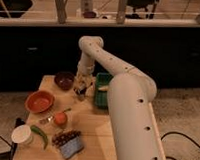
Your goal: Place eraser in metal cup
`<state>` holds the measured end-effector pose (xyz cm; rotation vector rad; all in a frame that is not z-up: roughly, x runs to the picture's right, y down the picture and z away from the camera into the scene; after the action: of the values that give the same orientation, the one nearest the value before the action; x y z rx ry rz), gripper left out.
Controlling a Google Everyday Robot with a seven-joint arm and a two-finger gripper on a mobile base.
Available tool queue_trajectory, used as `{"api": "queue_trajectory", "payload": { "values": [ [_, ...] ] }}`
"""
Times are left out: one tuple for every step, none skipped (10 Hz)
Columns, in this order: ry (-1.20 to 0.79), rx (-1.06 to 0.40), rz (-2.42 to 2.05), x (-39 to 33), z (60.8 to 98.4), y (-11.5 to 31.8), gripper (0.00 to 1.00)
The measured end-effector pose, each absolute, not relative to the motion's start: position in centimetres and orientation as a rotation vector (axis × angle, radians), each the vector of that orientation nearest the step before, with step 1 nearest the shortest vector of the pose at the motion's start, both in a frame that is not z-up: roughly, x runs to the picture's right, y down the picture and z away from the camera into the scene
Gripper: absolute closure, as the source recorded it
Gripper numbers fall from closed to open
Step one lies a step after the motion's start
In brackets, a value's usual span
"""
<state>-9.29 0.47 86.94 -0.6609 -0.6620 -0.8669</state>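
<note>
My gripper (81,87) hangs at the end of the white arm, at the far middle of the wooden table (94,125). It sits just above a small dark metal cup (82,97), which stands between the dark brown bowl (64,80) and the green bin (103,91). The gripper's body covers most of the cup's top. The eraser is hidden from this view; I cannot tell whether it is in the gripper or in the cup.
An orange bowl (40,101) stands at the left. Nearer the front lie an orange fruit (60,118), a green pepper (40,133), a white cup (22,135), dark grapes (66,137) and a blue sponge (72,148). The arm's thick white link (129,121) covers the table's right side.
</note>
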Motion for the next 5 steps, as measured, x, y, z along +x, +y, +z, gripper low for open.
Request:
{"api": "queue_trajectory", "payload": {
  "values": [
    [-0.663, -0.658, -0.87, -9.44, 86.9, 0.48, 0.54],
    [-0.663, -0.654, -0.873, -9.56, 86.87, 0.45, 0.44],
    [-0.666, -0.65, -0.877, -9.65, 86.88, 0.4, 0.32],
    [-0.669, -0.646, -0.881, -9.81, 86.86, 0.31, 0.24],
    [-0.673, -0.645, -0.885, -9.95, 86.87, 0.28, 0.2]
  ]
}}
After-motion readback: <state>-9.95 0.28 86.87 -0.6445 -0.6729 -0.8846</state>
